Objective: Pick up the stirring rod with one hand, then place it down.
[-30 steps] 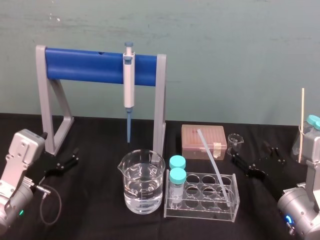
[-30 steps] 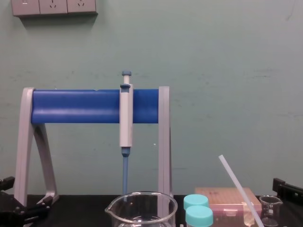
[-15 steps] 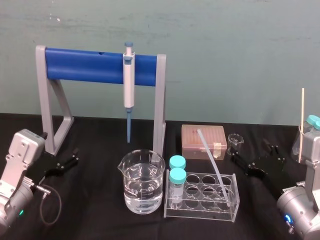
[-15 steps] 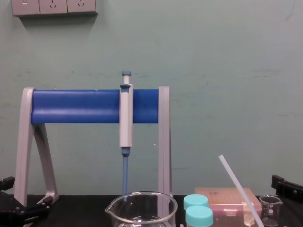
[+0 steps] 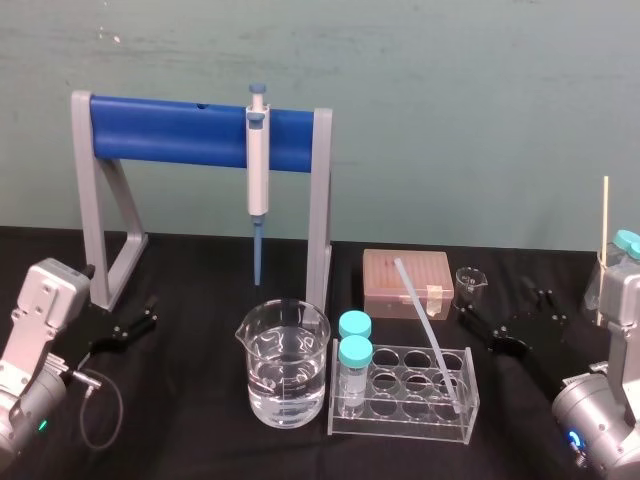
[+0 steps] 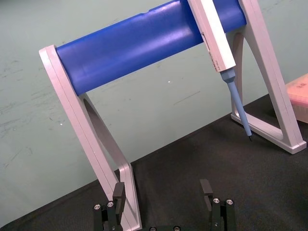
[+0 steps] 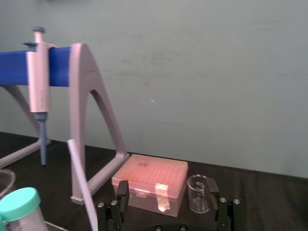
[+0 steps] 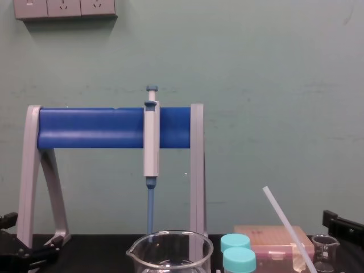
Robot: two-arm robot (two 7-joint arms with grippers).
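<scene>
- We see the long, thin, translucent white stirring rod (image 5: pixel 425 320) leaning in the clear plastic tube rack (image 5: pixel 400 425), lower centre-right in the head view, its top end tilted to the left.
- Our black right gripper (image 5: pixel 500 312) sits low at the right, near the rod but apart from it, fingers spread.
- Our black left gripper (image 5: pixel 145 315) rests at the lower left, fingers likewise apart.
</scene>
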